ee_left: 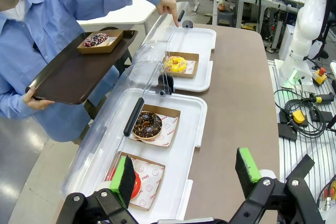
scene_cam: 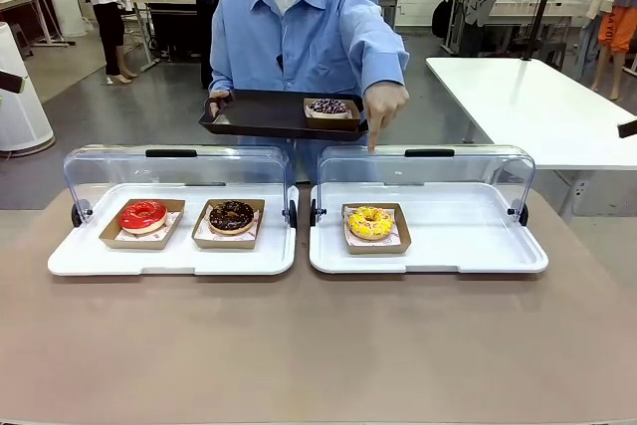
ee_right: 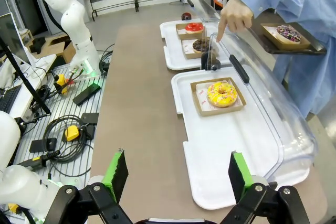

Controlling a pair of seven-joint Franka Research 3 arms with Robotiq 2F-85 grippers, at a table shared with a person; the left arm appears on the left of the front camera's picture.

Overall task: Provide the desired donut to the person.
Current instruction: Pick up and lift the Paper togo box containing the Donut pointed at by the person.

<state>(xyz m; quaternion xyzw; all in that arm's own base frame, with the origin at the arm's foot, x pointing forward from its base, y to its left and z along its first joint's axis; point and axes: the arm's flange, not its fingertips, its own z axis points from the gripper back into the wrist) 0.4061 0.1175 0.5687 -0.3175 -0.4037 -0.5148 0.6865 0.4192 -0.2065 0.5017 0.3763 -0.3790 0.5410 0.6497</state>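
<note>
Left fingers (ee_left: 125, 178) and right fingers (ee_right: 237, 174) are both released, spread wide on nothing, each looking along the row of trays from its own end. The yellow donut (scene_cam: 370, 222) sits in a card tray at the left of the right white tray (scene_cam: 478, 246), whose right half is bare and whose clear lid (scene_cam: 428, 171) stands open along the far edge, where the person's hand (scene_cam: 384, 105) points down toward it. Front view gives broad bare brown worktop (scene_cam: 318, 345) nearer than the trays; wrist views add cables (ee_right: 63, 153) on the metal platform beside it.
</note>
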